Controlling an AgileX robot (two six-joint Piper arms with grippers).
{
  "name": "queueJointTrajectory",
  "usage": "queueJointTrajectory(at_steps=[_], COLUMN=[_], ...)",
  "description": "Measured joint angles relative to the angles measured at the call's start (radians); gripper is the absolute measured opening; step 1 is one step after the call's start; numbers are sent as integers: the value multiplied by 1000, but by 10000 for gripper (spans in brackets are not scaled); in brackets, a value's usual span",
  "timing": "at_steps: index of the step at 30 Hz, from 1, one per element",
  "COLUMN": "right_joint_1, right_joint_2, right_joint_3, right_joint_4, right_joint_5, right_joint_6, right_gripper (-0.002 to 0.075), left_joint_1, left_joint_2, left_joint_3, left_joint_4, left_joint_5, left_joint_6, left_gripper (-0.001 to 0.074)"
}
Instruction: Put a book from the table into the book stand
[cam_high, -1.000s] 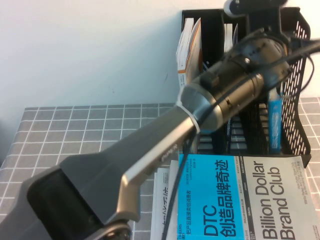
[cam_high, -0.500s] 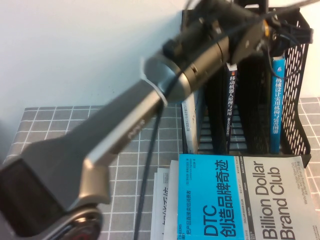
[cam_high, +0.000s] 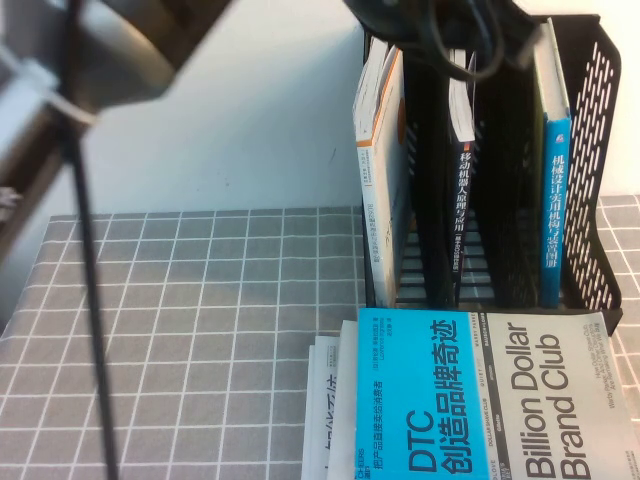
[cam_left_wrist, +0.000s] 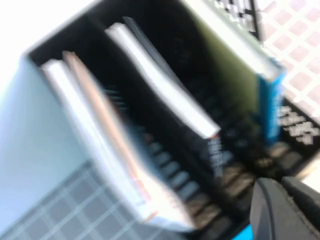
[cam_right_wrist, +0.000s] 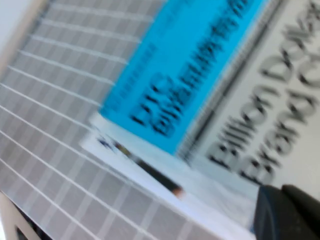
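Left jaws (cam_left_wrist: 285, 210) above stand; book (cam_high: 556, 170) upright inside.

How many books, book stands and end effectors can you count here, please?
Books upright in slots: 3 (white-and-orange book, dark book, the book)
Books flat on the table: 3 (cyan-and-grey book, two white books under it)
The book stand: 1
End effectors: 2 (left end effector by the stand, right end effector over the flat books)
Total: 9

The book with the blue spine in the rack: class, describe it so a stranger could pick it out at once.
Start at the black book stand at the table's far edge. The book stands upright in the slot at the robot's right end. Alone there, it has a blue spine with white Chinese lettering and a pale yellow-green cover. The left gripper is close by, the right gripper above the flat books.
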Motion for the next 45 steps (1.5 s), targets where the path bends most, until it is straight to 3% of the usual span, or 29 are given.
queueJointTrajectory(at_steps=[12,19,23,28,34,40,45], right_joint_1=[0,0,0,0,0,68,144], right_joint_2=[-38,-109,-155,-214,-254,-277,-279], right_joint_3=[-117,-171,-188,-190,-190,-121,-59], right_joint_4=[-435,-507,-402,-79,223,323,289], right_joint_5=[-84,-241,-330,-358,-294,-263,-150], right_joint_6=[208,183,49,-246,-433,-492,-498], right_gripper=[-5,-5,-5,-5,-5,-5,-5], left_joint_1=[2,2,2,2,4,4,4], left_joint_2=[-185,-366,-502,-709,-963,-1206,-1349], left_joint_3=[11,234,437,695,1002,1326,1574], left_joint_4=[75,145,199,362,490,528,601], left_joint_5=[10,10,-31,-186,-358,-483,-623], left_joint_6=[61,55,-2,-139,-332,-424,-572], left_gripper=[1,1,0,0,-1,-1,-1])
